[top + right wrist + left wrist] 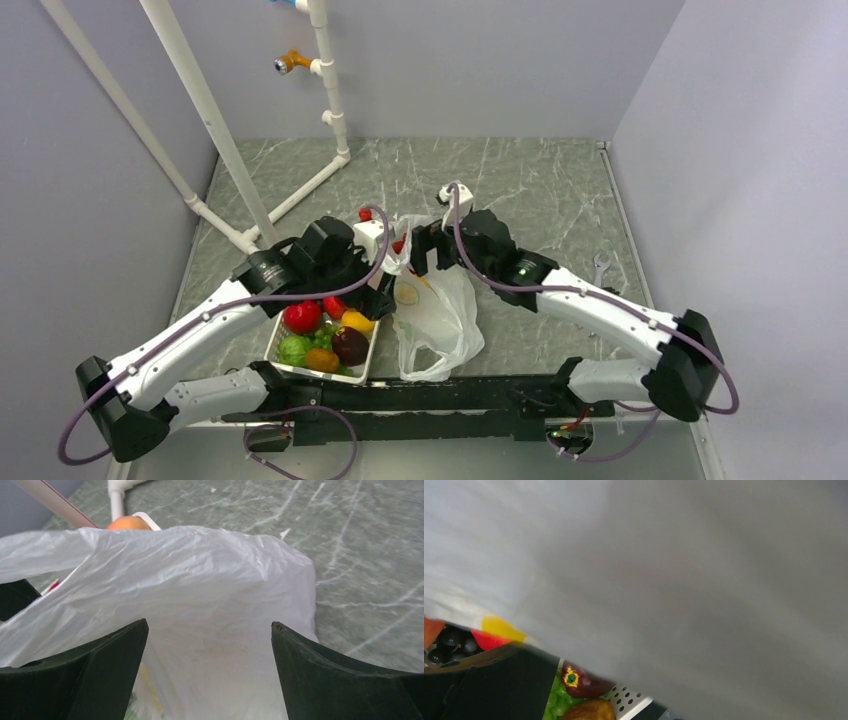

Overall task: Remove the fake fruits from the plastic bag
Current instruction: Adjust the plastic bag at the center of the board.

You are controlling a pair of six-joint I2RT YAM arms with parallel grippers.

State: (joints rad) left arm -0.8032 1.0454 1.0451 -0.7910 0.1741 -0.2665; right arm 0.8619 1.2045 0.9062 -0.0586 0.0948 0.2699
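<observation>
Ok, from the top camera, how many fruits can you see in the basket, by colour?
Red fruits: 2
Yellow fruit: 1
Green fruits: 2
Dark purple fruit: 1
Orange-brown fruit: 1
Total: 7 showing in the basket; the left arm hides its far end.

One translucent white plastic bag lies on the table. One white basket sits beside it and holds six countable fruits: one large red apple, one small red fruit, one yellow fruit, one green fruit, one orange-brown fruit and one dark purple fruit. One pale round shape shows through the bag. One red-orange fruit sits beyond the bag. There are two robot arms, the left arm and the right arm.
</observation>
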